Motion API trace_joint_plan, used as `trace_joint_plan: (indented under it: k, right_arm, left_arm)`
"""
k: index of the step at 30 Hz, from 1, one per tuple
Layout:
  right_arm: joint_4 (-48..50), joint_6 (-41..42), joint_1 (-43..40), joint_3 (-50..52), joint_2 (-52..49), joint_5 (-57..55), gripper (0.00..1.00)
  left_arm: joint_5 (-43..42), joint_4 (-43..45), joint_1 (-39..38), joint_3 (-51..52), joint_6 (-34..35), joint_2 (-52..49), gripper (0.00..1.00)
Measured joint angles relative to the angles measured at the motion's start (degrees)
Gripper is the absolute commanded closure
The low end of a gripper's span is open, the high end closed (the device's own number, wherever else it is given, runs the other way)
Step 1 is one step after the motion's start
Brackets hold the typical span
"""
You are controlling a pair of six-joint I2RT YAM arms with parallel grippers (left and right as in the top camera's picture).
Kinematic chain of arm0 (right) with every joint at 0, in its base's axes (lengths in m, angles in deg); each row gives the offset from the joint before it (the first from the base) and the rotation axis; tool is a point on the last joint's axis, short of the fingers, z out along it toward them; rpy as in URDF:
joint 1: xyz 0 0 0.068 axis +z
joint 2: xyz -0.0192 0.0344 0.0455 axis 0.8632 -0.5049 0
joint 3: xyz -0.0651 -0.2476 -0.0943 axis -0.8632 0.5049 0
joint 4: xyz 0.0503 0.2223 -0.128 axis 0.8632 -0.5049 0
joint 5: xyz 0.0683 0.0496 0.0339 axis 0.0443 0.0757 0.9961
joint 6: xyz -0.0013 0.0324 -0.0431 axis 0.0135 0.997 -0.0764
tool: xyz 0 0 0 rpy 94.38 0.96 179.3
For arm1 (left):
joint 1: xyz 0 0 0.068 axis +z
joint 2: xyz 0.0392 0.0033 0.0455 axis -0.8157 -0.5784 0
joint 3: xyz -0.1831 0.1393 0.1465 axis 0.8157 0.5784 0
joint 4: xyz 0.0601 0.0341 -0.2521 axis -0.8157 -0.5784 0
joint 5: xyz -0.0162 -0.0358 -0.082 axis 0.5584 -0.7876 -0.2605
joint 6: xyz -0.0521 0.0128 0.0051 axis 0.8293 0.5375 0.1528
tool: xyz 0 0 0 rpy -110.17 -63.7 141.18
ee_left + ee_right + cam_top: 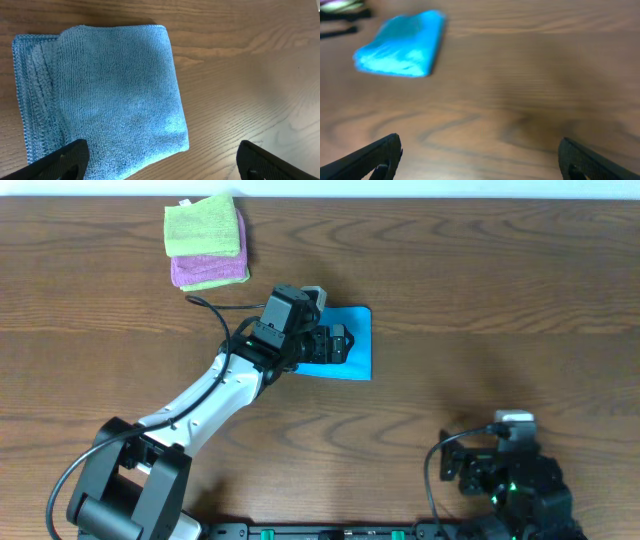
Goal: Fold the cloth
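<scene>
A: What sits at the far left of the bench [520, 300]?

B: A small stack of folded cloths [206, 242], green on top of purple on top of green, near the back edge. It lies apart from everything else.

A: And moving right from there?

B: The left arm [205, 395] reaches diagonally from the near-left corner toward the middle. The left end effector [338, 343] hangs over the blue cloth [358, 330], which lies about mid-bench, a little toward the back.

A: Is it gripping the cloth?

B: No. In the left wrist view its fingers [65, 159] are spread wide, one at each lower corner, with nothing held between them. The left one overlaps the cloth's near edge in the picture. Whether it touches, I cannot tell.

A: How does the cloth look up close?

B: It is already folded into a compact rectangle with a ribbed terry surface. The top layer lies smooth, and its right side is a rounded fold. On the left, lower layers peek out in steps, with a stitched hem along the outermost edge.

A: And the far right?

B: The right arm [510, 475] sits at the near-right corner, well apart from the cloth. In its wrist view the right end effector [480, 160] is likewise wide open and empty over bare wood. The cloth shows blurred at the upper left, bright blue, far from the fingers.
</scene>
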Motion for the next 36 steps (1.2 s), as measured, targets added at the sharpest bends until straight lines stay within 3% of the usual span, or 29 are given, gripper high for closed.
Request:
trace_joint_plan:
  k: [9,16,25,36]
  right_arm:
    - [0.02,0.0,-16.94,0.07,2.84,-0.28,0.01]
    - [-0.35,0.0,-17.64,3.52,12.72,-0.28,0.01]
    - [-0.57,0.0,-17.64,12.72,12.85,-0.26,0.01]
    - [-0.46,0.0,-17.64,13.35,12.85,-0.26,0.01]
  left_arm:
    - [0.0,0.0,0.0,0.0,0.17,0.0,0.05]
    - [0.0,-0.02,0.0,0.0,0.17,0.0,0.05]
    - [0.0,0.0,0.0,0.0,0.17,-0.02,0.05]
    - [0.0,0.0,0.0,0.0,0.17,-0.02,0.05]
